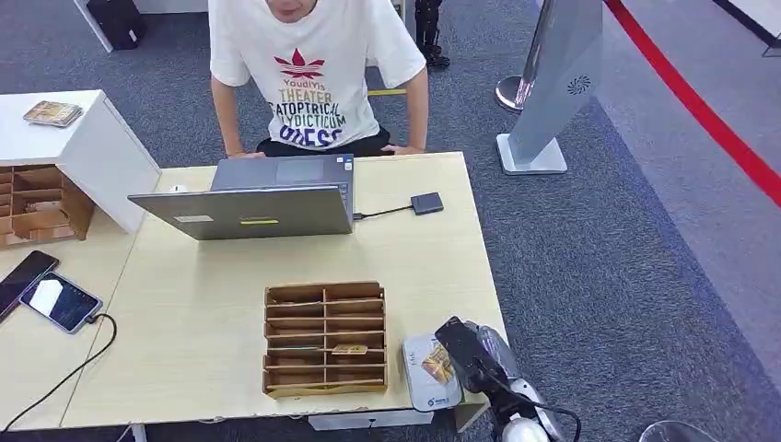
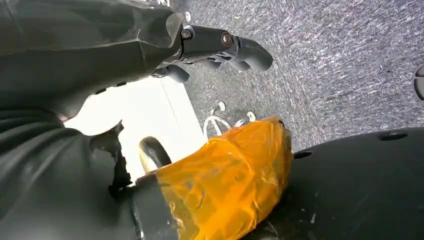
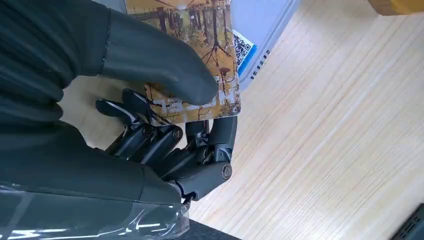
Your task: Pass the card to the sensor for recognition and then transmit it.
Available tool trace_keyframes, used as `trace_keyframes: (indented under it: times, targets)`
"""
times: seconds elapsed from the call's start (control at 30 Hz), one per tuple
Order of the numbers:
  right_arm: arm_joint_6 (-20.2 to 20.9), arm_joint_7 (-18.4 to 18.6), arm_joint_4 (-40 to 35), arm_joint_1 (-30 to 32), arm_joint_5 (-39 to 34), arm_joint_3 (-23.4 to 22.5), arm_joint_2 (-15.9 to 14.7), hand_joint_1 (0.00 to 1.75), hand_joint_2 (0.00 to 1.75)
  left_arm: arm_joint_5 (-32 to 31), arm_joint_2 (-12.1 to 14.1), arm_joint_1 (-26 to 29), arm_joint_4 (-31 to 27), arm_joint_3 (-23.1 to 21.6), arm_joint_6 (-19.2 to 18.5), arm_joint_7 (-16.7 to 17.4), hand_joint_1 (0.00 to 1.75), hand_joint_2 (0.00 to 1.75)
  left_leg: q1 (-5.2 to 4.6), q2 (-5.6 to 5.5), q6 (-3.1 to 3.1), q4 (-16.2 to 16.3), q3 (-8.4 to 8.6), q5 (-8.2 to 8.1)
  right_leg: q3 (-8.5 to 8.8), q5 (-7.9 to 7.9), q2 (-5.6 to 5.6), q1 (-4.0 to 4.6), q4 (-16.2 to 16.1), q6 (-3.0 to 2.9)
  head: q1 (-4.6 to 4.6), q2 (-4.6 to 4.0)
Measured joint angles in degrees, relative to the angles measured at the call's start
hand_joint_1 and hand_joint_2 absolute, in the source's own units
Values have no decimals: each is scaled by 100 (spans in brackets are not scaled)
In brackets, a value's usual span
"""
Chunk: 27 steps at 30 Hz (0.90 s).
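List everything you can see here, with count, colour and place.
laptop: one, grey, far side of the table
card reader: one, dark, cabled to the laptop
wooden organizer: one, brown, near table edge
sensor: one, pale grey, beside the organizer
card: one, autumn-tree print, over the sensor
phones: two, dark, left table
person: one, white T-shirt, behind the laptop
right hand: thumb and fingers pinch the card
left hand: dark, above carpet

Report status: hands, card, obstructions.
Right hand pinches card over the sensor. Left hand holds nothing. Nothing seen blocking.
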Motion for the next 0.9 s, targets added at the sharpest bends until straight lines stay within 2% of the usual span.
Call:
trace_keyframes:
  times: [0.9]
  targets:
    - [9, 2, 83, -44, 18, 2, 77, 175, 175, 52, -2, 0, 0, 0, 17, -2, 0, 0, 0, 0, 0, 0, 3, 0, 3, 0, 0, 0, 0, 0, 0, 0]
